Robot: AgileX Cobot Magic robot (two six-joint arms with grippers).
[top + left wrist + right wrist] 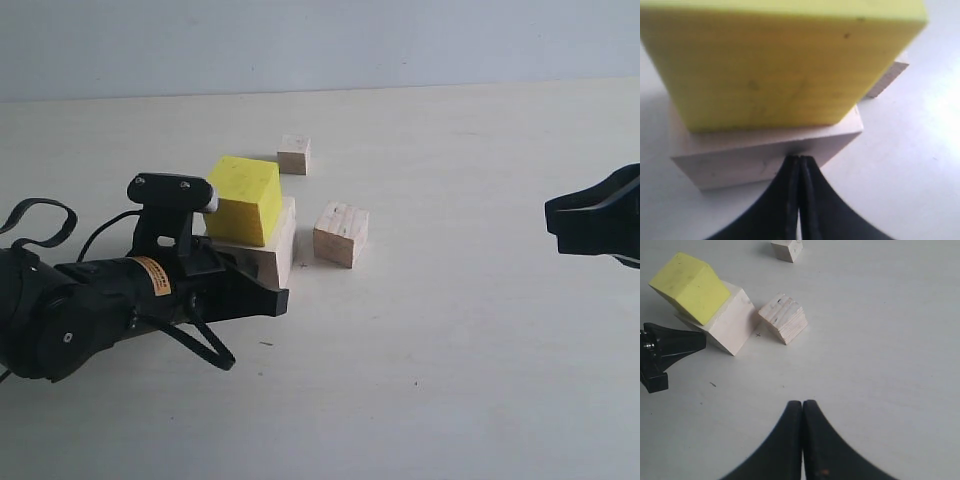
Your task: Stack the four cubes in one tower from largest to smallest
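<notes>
Two cubes stacked, two loose on your pale surface (450,360).
Yellow cube (243,198) sits skewed on the large wood cube (277,255); a small wood cube (341,233) lies just beside them, the smallest cube (294,154) behind. Your left pincer (278,300) is closed tight and empty, just beside the large cube. Your right pincer (802,405) is closed and empty, well apart. Plain grey wall (320,40) behind.

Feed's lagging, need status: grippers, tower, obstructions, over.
Both shut, empty: left gripper beside large pale wood cube, right gripper apart. Yellow cube on that base; mid-sized pale wood cube and small pale wood cube loose. Nothing blocking.
</notes>
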